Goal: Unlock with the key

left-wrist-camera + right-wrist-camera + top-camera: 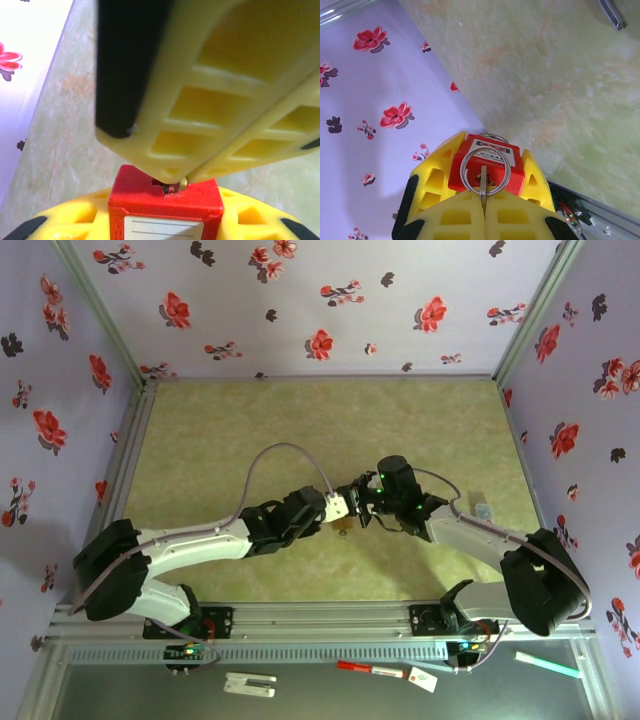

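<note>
**Two arms meeting over the middle of the green marbled table [250, 420].** Between them we count one padlock, one key and one ring.

- **Left gripper and padlock.** The left gripper [489, 155] is drawn in narrow on the one red padlock [165, 202]. In the right wrist view its two yellow fingers [432, 182] flank the red body, one on each side and touching it. The lock is held up off the table surface. In the left wrist view we note one white label [163, 231] on the padlock's near face.
- **Right gripper and key.** The right gripper [484, 200] is pressed fully together on the one key [483, 181]. The key's metal blade stands out from between the two fingertips and points at the padlock.
- **Ring.** One steel ring [482, 169] hangs on the key and lies against the red body.
- **Key tip.** In the left wrist view the key's tip meets the slot at the padlock's upper edge. We cannot tell how far it sits inside.
- **Other things.** One small bluish object [481, 508] lies on the table beside the right forearm, well apart from both grippers.
- **Grey shelf.** On the grey shelf [120, 690] in front of the arm bases we count four loose items:
  - one white block [249, 683]
  - one red-and-white marker [372, 670]
  - one white tag [423, 679]
  - one pale green pen [547, 665]
</note>
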